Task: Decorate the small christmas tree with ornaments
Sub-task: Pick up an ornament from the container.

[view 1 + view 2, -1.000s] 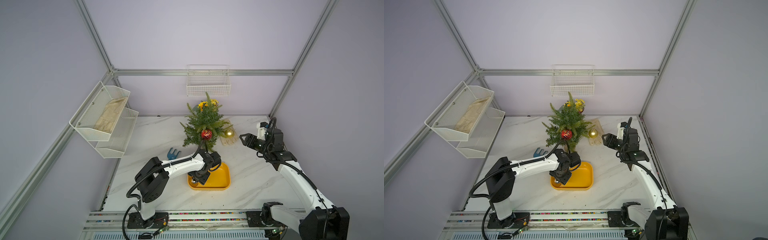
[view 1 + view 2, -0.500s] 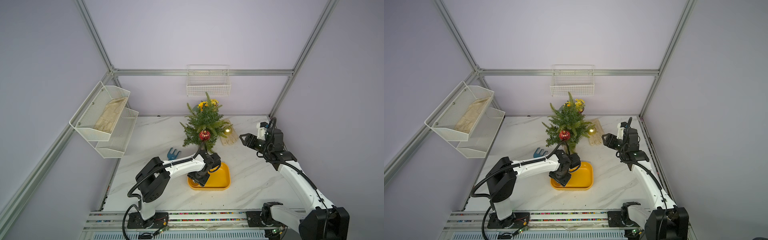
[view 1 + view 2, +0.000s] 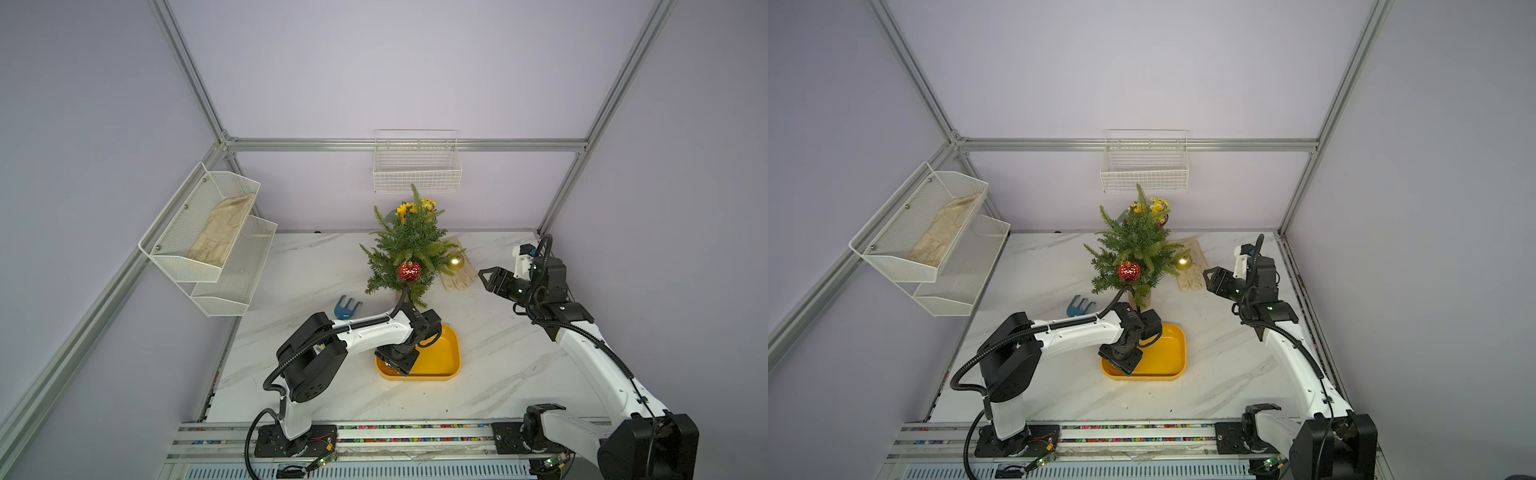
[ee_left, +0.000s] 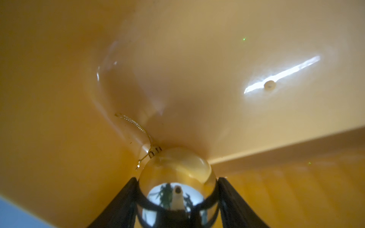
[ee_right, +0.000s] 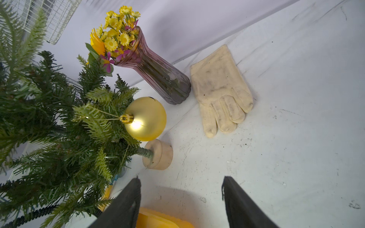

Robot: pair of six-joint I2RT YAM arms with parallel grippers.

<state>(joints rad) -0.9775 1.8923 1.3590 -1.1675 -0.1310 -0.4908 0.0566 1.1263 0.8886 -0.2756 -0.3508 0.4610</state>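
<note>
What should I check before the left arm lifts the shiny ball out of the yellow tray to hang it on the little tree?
1. The left tool has a finger against each side of the shiny ball: ok.
2. The hanging loop lies loose on the tray, outside the fingers: ok.
3. The tree stands upright on its base: ok.
4. The red ball and gold ball hang on branches: ok.
5. The right tool is open, empty and apart from the tree: ok.
6. A free branch within the left arm's reach: cannot tell.
</note>
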